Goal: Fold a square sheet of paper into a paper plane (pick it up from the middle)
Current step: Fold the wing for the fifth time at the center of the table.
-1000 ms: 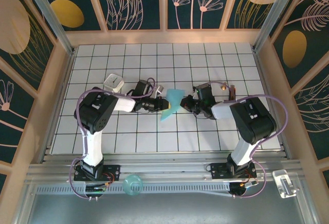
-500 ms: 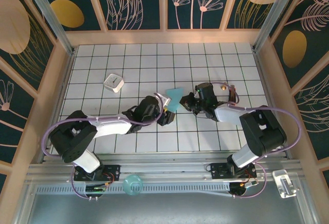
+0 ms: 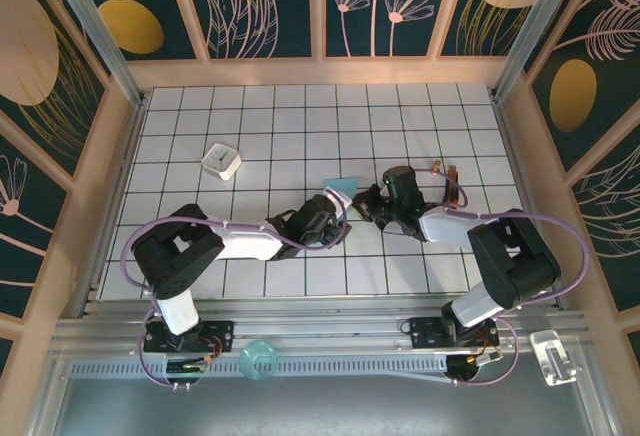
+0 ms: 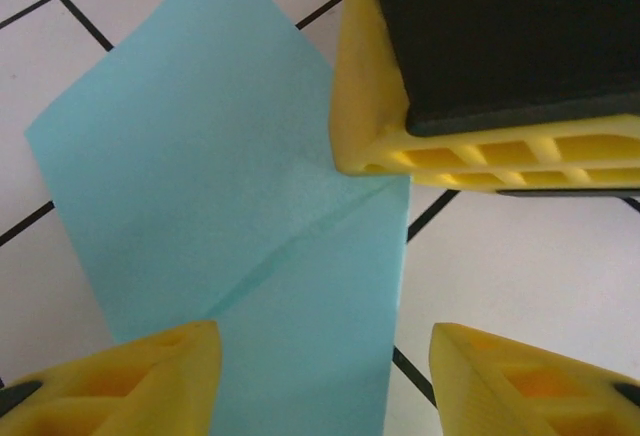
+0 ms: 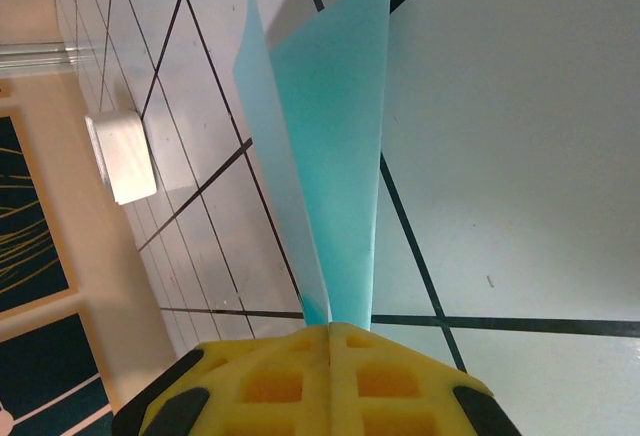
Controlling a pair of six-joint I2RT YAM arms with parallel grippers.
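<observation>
The square sheet of paper (image 3: 343, 185) is light blue and folded over, with a diagonal crease (image 4: 270, 256) across it. My right gripper (image 3: 362, 199) is shut on one end of it. In the right wrist view the two layers of paper (image 5: 335, 156) rise out of the closed yellow jaws (image 5: 330, 331) and widen away over the tiles. My left gripper (image 3: 338, 218) hovers just near of the paper. It is open (image 4: 320, 386), its fingertips (image 4: 150, 376) standing either side of the paper's near end and apart from it.
A small white block (image 3: 221, 161) lies at the far left of the gridded table (image 3: 300, 106), also seen as the block (image 5: 125, 156) in the right wrist view. Wooden walls (image 3: 125, 146) fence the table on three sides.
My left gripper has opened and let go of the paper, and its arm has swung down toward the near side. My right gripper stays shut on the paper and has lifted it slightly.
</observation>
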